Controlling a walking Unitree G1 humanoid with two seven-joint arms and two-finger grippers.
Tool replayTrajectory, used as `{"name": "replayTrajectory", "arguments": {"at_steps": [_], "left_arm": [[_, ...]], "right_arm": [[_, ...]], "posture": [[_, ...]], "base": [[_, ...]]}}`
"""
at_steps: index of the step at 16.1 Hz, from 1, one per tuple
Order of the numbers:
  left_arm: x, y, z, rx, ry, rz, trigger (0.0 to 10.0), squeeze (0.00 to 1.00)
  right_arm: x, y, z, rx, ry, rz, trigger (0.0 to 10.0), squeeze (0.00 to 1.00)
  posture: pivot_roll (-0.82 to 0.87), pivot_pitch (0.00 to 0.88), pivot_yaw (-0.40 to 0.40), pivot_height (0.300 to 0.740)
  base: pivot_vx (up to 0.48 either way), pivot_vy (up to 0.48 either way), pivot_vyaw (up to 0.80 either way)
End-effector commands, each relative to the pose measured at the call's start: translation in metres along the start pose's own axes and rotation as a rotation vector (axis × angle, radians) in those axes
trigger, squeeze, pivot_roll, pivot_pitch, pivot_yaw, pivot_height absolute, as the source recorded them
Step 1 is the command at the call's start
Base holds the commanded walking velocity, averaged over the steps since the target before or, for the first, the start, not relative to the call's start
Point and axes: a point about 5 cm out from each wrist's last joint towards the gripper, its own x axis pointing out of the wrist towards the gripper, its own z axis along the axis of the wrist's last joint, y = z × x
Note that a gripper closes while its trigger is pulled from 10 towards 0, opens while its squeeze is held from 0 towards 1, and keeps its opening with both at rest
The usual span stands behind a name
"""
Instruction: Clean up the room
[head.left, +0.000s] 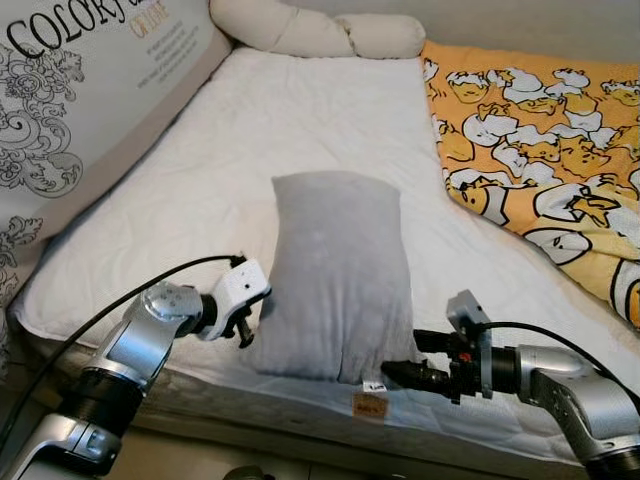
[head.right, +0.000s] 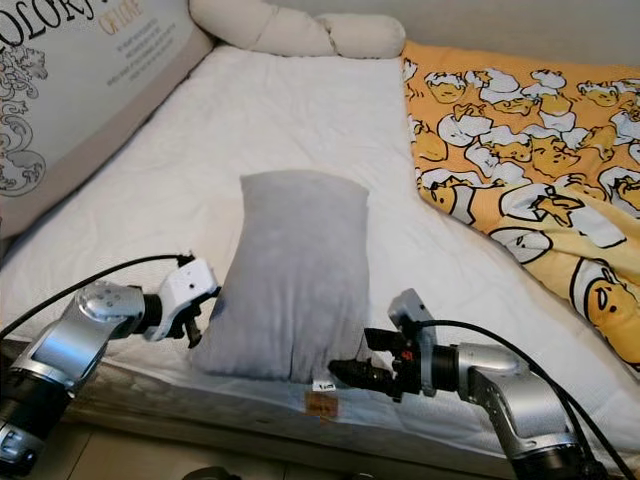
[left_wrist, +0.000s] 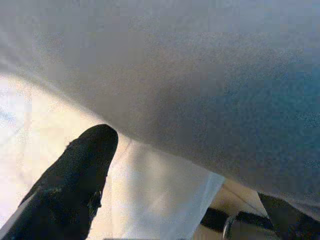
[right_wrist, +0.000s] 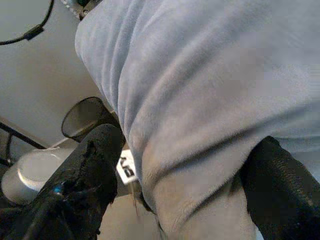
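Lying at the near edge of the white bed (head.left: 300, 110), a grey pillow (head.left: 335, 275) sits between both arms. The right tool (head.left: 392, 372), at 5 o'clock, pinches the pillow's near corner. The left tool (head.left: 244, 335), at 8 o'clock, touches its side; whether it's spread I cannot tell. A duck-print blanket (head.left: 540, 150) lies at 2 o'clock.

White quilted mattress cover (head.left: 300, 120) lay over the bed. Yellow duck-print blanket (head.left: 545, 150) was bunched along the right side. Large printed cushion (head.left: 70, 90) leaned at far left. Cream bolster (head.left: 320, 30) lay across the far end. A small orange tag (head.left: 370, 404) hung at the near edge.
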Motion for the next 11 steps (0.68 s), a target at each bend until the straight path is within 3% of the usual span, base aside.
{"name": "replayTrajectory", "arguments": {"at_steps": [1,3,4,5,6,8,9,11], "left_arm": [[-0.004,0.006,-0.007,0.010,0.035,0.037,10.0,0.00],[-0.025,0.017,-0.040,-0.049,0.143,0.072,10.0,0.00],[-0.028,0.018,-0.043,-0.051,0.156,0.080,10.0,0.00],[-0.042,0.029,-0.053,-0.096,0.129,0.155,10.0,0.31],[-0.045,0.031,-0.054,-0.112,0.116,0.174,10.0,1.00],[-0.052,0.044,-0.048,-0.216,0.000,0.254,10.0,1.00],[-0.051,0.050,-0.041,-0.310,-0.115,0.294,10.0,1.00],[-0.039,0.051,-0.034,-0.439,-0.236,0.304,10.0,1.00]], "right_arm": [[-0.005,-0.005,0.005,-0.045,0.016,-0.052,10.0,0.00],[-0.027,-0.027,-0.003,-0.029,0.071,-0.215,10.0,0.00],[-0.030,-0.030,-0.003,-0.019,0.070,-0.236,10.0,0.00],[-0.046,-0.044,-0.001,0.026,0.025,-0.351,10.0,1.00],[-0.049,-0.046,0.000,0.036,0.013,-0.368,10.0,1.00],[-0.057,-0.058,0.000,0.074,-0.047,-0.465,10.0,1.00],[-0.058,-0.066,0.001,0.108,-0.098,-0.534,10.0,1.00],[-0.048,-0.073,0.005,0.172,-0.202,-0.565,10.0,1.00]], "posture": [[0.00,0.000,0.021,0.740],[0.00,0.000,0.022,0.740],[0.00,0.000,0.022,0.740],[0.00,0.000,0.022,0.740],[0.00,0.000,0.022,0.740],[0.00,0.000,0.019,0.740],[0.00,0.000,0.020,0.740],[0.00,0.000,0.024,0.740]], "base": [[0.000,0.000,0.00],[0.000,0.000,0.00],[0.000,0.000,0.00],[0.000,0.000,0.00],[0.000,0.000,0.00],[0.000,0.000,0.00],[0.000,0.000,0.00],[0.000,0.000,0.00]]}}
